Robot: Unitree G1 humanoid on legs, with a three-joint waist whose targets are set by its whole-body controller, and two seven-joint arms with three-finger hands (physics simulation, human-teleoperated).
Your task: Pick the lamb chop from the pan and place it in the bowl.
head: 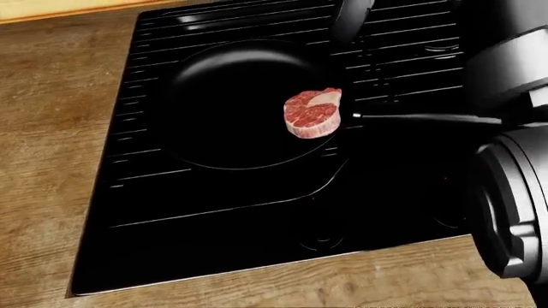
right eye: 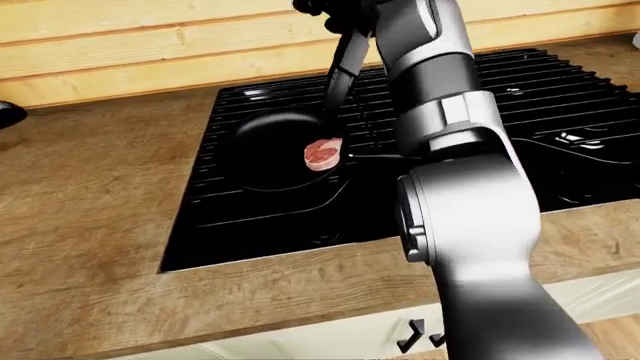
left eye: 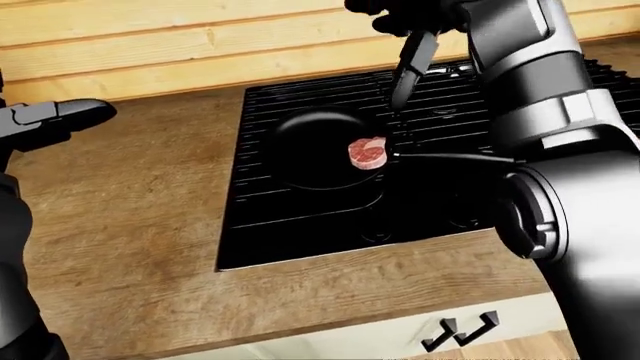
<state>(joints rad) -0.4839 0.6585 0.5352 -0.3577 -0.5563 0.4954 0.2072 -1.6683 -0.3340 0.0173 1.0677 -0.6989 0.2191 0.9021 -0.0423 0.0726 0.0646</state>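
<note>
The lamb chop [head: 313, 113], red with a pale fat edge, lies at the right side of the black pan [head: 227, 106], next to where the pan's handle [head: 428, 118] starts. The pan sits on the black stove [head: 214, 224]. My right hand [left eye: 405, 75] hangs above the stove just above and right of the chop in the left-eye view, fingers stretched down, open and empty, not touching the chop. My left hand [left eye: 60, 116] is open and empty over the wooden counter at the view's left edge. No bowl is in view.
The wooden counter [left eye: 130, 225] surrounds the stove on the left and bottom. A wooden plank wall [left eye: 150, 37] runs along the top. My right arm [right eye: 460, 210] fills the right side of the views. Cabinet handles [left eye: 460, 330] show below the counter edge.
</note>
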